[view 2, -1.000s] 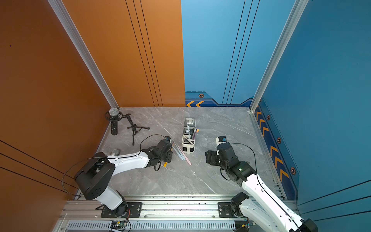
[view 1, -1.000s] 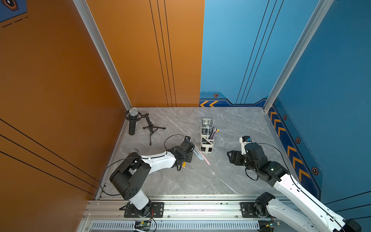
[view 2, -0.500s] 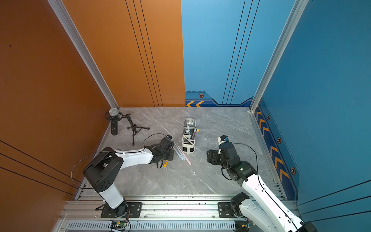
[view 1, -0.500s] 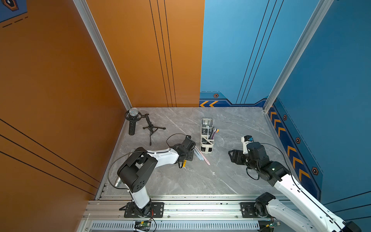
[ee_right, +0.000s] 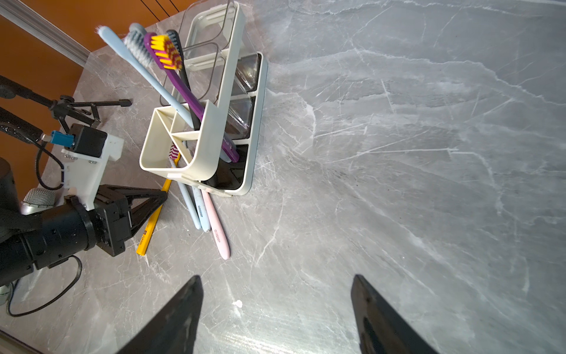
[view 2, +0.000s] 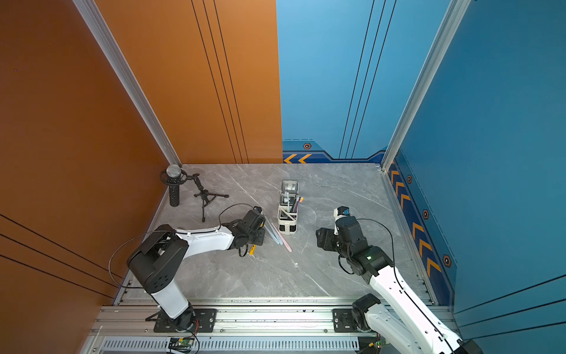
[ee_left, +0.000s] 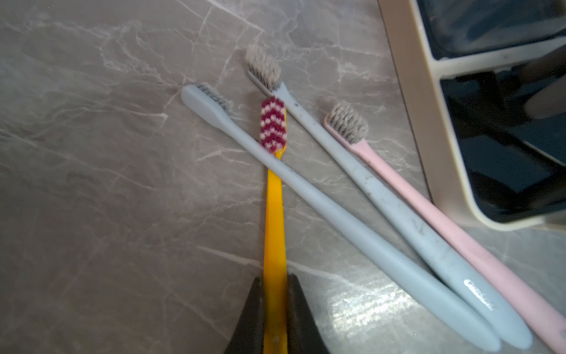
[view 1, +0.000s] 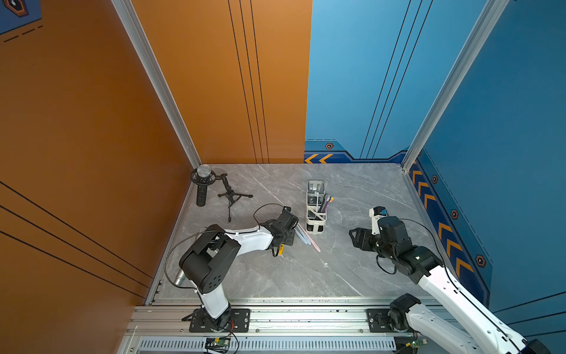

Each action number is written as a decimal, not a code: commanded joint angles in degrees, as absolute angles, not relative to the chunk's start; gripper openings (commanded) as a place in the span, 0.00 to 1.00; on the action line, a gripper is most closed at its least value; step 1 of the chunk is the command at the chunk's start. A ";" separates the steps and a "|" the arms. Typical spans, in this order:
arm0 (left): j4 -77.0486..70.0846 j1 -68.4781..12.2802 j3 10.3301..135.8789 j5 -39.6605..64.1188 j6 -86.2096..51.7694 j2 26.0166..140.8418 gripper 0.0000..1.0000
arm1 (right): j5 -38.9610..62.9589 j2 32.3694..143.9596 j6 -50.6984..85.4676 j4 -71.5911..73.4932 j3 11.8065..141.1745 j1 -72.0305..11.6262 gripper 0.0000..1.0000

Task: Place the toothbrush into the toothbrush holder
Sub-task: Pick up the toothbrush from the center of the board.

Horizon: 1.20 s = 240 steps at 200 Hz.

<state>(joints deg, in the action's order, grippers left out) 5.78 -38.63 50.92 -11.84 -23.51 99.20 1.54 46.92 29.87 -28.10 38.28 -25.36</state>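
Black microphone (view 1: 201, 191), silver mesh head, upright in far left corner of my table, near orange wall (view 1: 92, 122). Small black tripod (view 1: 232, 196) just beside it, legs splayed on grey marble tabletop (view 1: 306, 275). Blue wall (view 1: 352, 76) behind, orange chevrons (view 1: 318, 158) at base. Aluminium rail (view 1: 306, 318) along near edge.

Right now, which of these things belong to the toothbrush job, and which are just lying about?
Job: yellow toothbrush, gripped by the shut left gripper; white toothbrush holder; pink toothbrush and two pale blue toothbrushes, probably waiting.
Lying about: black microphone with its tripod; silver microphone.
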 commanded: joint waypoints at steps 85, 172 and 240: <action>20.03 -38.27 50.36 -7.07 -20.93 89.44 0.00 | 4.97 45.64 29.33 -29.18 38.23 -24.61 0.77; 20.22 -38.42 48.43 -7.12 -20.85 78.24 0.00 | 14.04 48.05 30.06 -22.44 38.31 -25.94 0.78; 20.21 -38.80 49.04 -4.60 -20.18 67.98 0.00 | 16.93 49.26 31.32 -16.56 40.57 -31.11 0.78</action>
<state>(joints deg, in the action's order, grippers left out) 19.16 -38.65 48.80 -6.98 -21.45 71.72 14.96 48.64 30.11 -20.69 38.09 -29.41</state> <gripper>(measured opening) 0.120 0.777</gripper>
